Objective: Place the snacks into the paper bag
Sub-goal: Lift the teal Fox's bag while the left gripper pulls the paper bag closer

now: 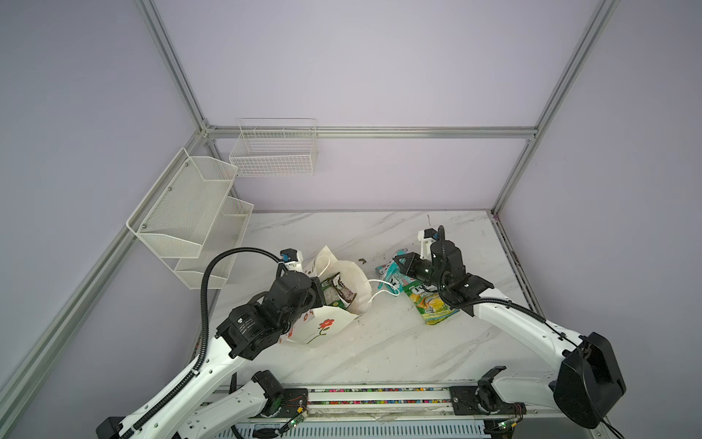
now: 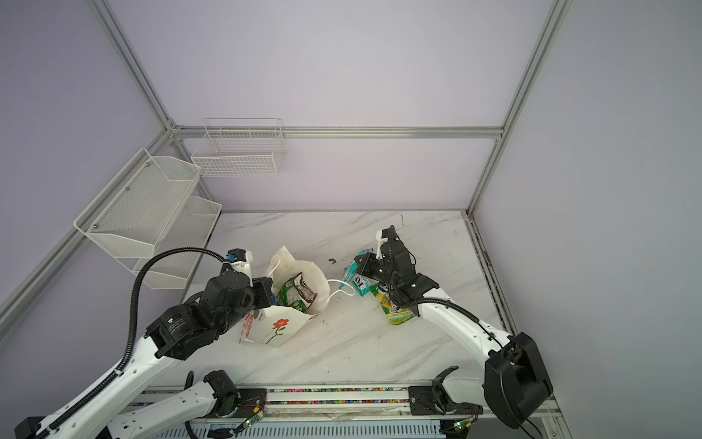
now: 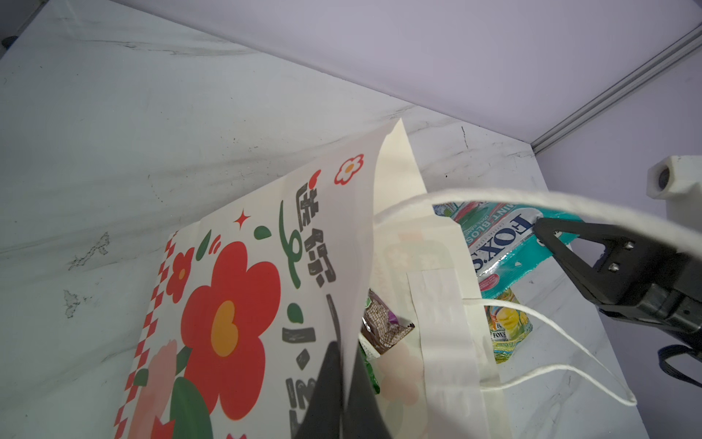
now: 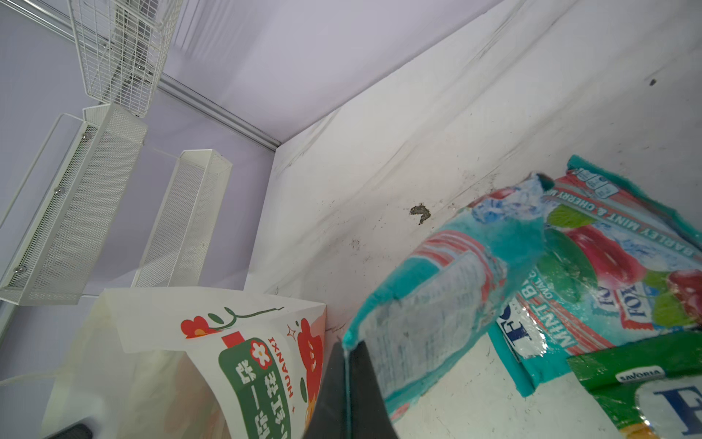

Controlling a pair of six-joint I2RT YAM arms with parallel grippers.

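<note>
The paper bag [image 1: 326, 330] [image 2: 273, 327] leans at centre-left with its mouth turned up and to the right. My left gripper [image 3: 343, 353] is shut on the bag's flower-printed wall [image 3: 247, 296] at the rim. Inside lie a dark brown bar [image 1: 343, 290] [image 3: 383, 323] and a green pouch [image 1: 330, 294]. To the right of the bag, my right gripper [image 1: 397, 260] [image 4: 346, 349] is shut on the edge of a teal FOX'S pouch [image 4: 437, 296], raising that end. A second teal pouch [image 4: 607, 258] and a green FOX'S pouch [image 1: 431, 304] [image 4: 645, 387] lie flat beneath that arm.
A white cord handle [image 1: 383, 289] trails over the marble table between the bag and the pouches. White mesh baskets [image 1: 190, 213] hang on the left wall and a wire basket [image 1: 273, 152] on the back wall. A dark scrap [image 1: 361, 260] lies behind the bag.
</note>
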